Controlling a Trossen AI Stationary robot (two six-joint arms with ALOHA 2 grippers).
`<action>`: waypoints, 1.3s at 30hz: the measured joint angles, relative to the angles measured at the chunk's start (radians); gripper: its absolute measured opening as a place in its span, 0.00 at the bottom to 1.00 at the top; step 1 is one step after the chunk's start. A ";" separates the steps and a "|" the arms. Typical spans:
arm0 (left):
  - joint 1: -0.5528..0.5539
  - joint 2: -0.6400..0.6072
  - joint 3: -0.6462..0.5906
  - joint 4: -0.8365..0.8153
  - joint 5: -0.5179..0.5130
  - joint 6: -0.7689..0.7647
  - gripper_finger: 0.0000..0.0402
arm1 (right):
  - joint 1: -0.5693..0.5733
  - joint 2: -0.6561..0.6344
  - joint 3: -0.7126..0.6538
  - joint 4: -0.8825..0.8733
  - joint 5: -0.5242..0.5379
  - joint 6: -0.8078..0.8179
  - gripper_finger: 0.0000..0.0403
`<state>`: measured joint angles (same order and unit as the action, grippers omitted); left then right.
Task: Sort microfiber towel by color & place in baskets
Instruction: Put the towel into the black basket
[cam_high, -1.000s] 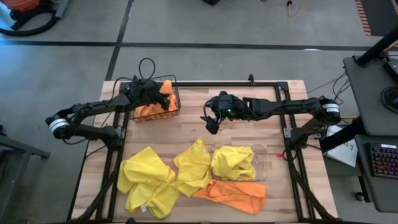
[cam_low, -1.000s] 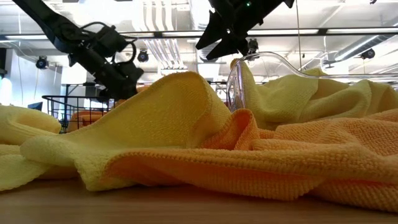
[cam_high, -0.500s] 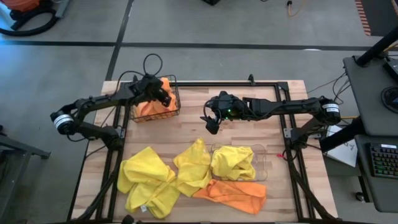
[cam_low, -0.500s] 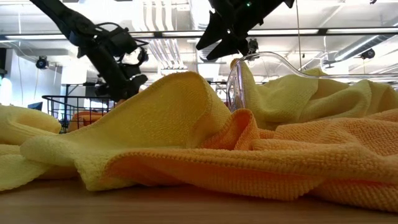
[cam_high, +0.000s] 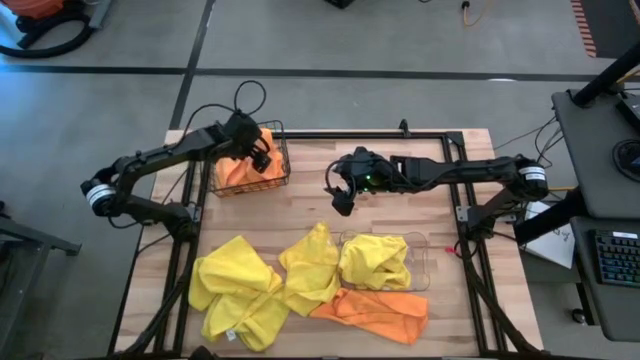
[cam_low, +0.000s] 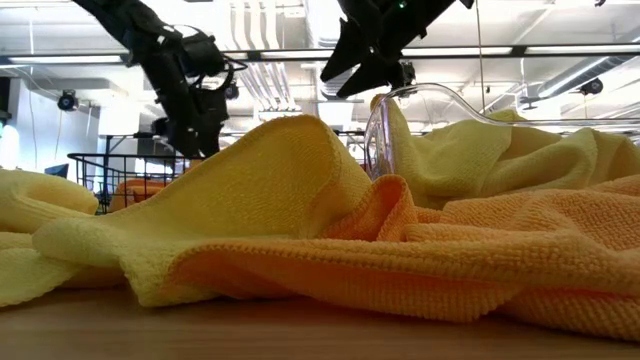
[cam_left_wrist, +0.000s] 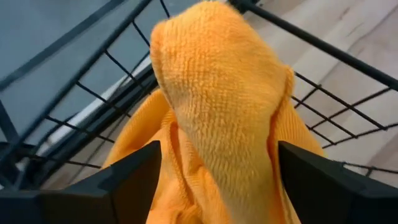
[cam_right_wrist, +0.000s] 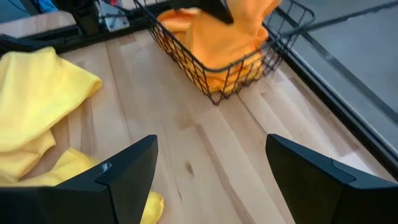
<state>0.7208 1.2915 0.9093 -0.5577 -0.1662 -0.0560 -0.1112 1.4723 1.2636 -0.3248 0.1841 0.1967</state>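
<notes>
Wire basket (cam_high: 250, 170) far left on table (cam_high: 310, 210), clear bin (cam_high: 385, 262) nearer front, loose towels (cam_high: 262, 283) left of it.

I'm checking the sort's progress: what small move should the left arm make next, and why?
Probably lower slightly and close on the orange towel again at the wire basket. The left gripper is open, with the orange towel sitting loose between its fingers inside the basket, so that towel is within reach. One orange towel on the table remains unsorted.

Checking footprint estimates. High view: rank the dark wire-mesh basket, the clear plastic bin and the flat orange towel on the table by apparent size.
1. clear plastic bin, widest spread.
2. dark wire-mesh basket, slightly smaller.
3. flat orange microfiber towel, smallest.
The top two look close.
</notes>
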 joint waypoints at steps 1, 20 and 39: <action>0.000 0.000 0.014 -0.021 0.000 0.015 0.74 | 0.001 -0.003 0.004 -0.018 0.000 0.007 0.73; 0.000 -0.036 0.119 -0.164 0.197 0.236 0.62 | 0.015 -0.048 0.006 -0.045 0.000 0.013 0.73; 0.053 -0.017 -0.146 0.241 0.149 0.113 0.04 | 0.022 -0.048 -0.011 -0.059 0.001 0.029 0.73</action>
<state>0.7736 1.2747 0.7630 -0.3164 -0.0170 0.0567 -0.0891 1.4240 1.2530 -0.3842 0.1848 0.2260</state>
